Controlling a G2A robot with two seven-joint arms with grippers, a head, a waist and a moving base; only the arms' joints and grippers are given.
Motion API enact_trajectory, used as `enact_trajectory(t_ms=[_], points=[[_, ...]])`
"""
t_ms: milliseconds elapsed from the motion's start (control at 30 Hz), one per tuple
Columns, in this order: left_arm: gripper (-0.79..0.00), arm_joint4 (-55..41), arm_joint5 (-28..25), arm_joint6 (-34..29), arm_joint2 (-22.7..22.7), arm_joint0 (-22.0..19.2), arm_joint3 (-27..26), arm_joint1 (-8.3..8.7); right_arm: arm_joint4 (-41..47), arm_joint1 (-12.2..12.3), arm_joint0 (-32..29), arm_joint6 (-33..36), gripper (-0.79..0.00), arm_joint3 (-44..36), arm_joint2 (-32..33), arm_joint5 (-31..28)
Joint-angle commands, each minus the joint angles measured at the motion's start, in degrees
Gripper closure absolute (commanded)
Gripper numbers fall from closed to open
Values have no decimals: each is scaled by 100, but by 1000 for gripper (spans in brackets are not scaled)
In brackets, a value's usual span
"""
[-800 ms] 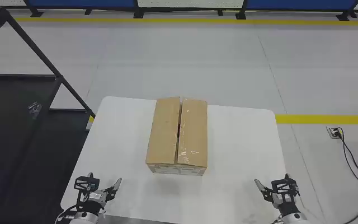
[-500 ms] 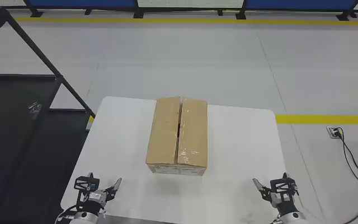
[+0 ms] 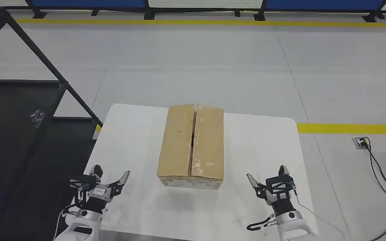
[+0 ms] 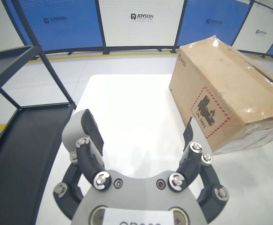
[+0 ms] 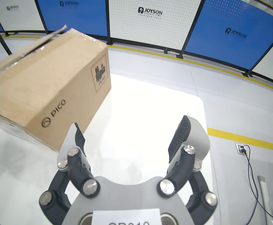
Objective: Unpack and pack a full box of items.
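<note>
A brown cardboard box lies in the middle of the white table, its two top flaps folded down with a seam along the centre. The same box stands off to one side of my left gripper, which is open and holds nothing. In the top view that left gripper sits near the table's front left edge. My right gripper hovers at the front right, open and empty, a short way from the box. My right gripper has only bare table between its fingers.
A black metal shelf frame stands beside the table's left side. Its dark tray lies close to the left arm. A floor socket with a cable sits to the right. Blue and white panels line the far wall.
Both grippers have come forward over the table's front edge. The right one moved inward toward the box; the left one shifted slightly forward. The box has not moved.
</note>
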Motion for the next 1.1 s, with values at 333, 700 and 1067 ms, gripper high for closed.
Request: enact_trajectory(t_ms=[333, 700, 1067], points=[[-785, 11, 13, -4, 1, 8, -2, 0, 11, -9, 66, 84, -785, -20, -45, 2], [-785, 112, 98, -120, 680, -1050, 672, -95, 1037, -266, 1233, -650, -785, 658, -790, 187], [-785, 9, 6, -57, 1089, -1690, 1267, -174, 1429, -426, 1870, -900, -785, 1219, -1076, 465]])
